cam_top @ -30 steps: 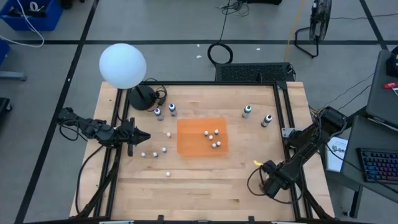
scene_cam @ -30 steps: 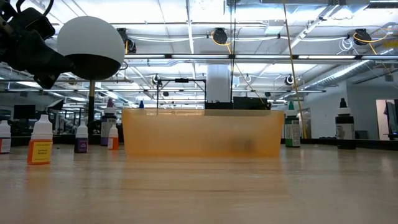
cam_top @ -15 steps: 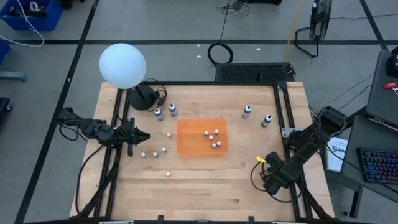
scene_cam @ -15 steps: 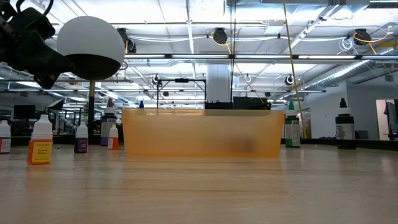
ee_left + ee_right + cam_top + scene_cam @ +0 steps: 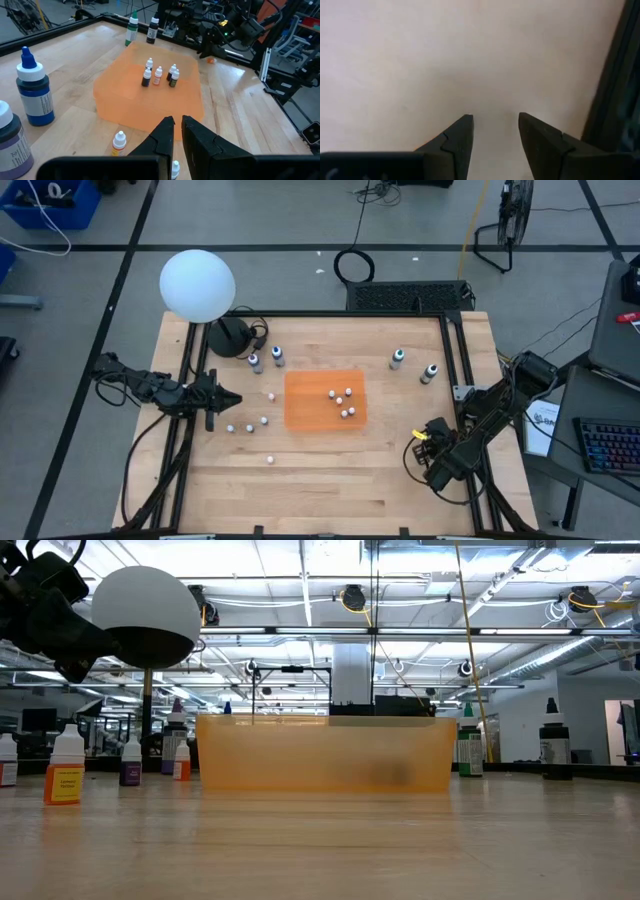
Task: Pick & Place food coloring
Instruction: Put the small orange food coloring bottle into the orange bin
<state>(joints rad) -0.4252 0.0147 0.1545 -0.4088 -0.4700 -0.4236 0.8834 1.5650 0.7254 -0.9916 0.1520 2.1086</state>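
Five food coloring bottles stand on the orange mat mid-bench. The left gripper, fingers together, waits at the left edge. The right gripper, fingers apart and empty, hangs near the right edge.

Five small bottles stand on the mat, larger bottles behind

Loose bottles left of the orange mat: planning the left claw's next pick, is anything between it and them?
Nothing visible. The shut left claw hangs at the table's left side; small bottles stand just beside it on bare wood, short of the orange mat.
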